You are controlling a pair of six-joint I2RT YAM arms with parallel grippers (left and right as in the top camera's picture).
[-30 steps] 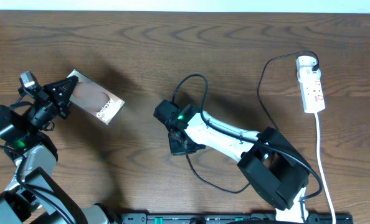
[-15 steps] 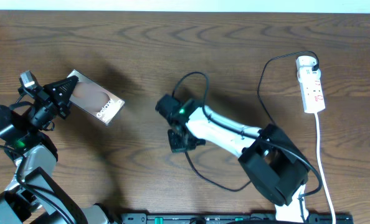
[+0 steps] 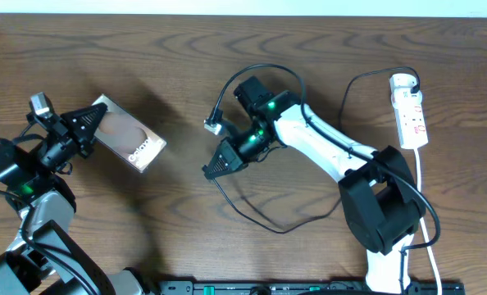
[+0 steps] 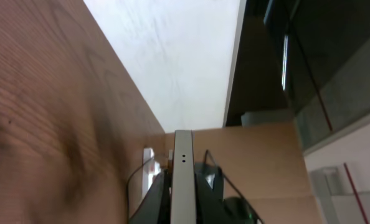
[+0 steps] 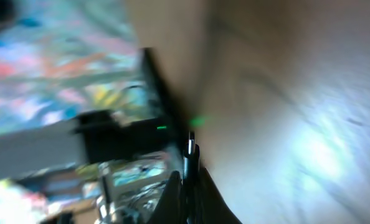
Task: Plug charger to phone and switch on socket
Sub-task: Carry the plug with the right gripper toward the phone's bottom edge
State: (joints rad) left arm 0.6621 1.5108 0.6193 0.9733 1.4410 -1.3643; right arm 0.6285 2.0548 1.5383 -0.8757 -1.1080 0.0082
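Note:
The phone [image 3: 129,137] is a silvery glossy slab with white lettering at its right end, at the left of the overhead view. My left gripper [image 3: 78,127] is shut on its left end; the left wrist view shows its thin pale edge [image 4: 183,149] between the jaws [image 4: 183,177]. My right gripper [image 3: 213,166] points left, a short gap to the right of the phone. It is shut on the charger [image 3: 264,225], whose small plug tip [image 5: 190,148] sticks out past the jaws [image 5: 188,177]. The white socket [image 3: 409,111] lies at the far right.
The charger's black cable trails from my right gripper in a loose loop toward the table's front, then up to the socket. A white cord [image 3: 422,205] runs from the socket to the front edge. My right arm's own black cable [image 3: 256,72] arches above its wrist.
My right arm has swung up and back, and its wrist has turned. The gripper now points left at the phone with the charger end in it. The phone has barely moved.

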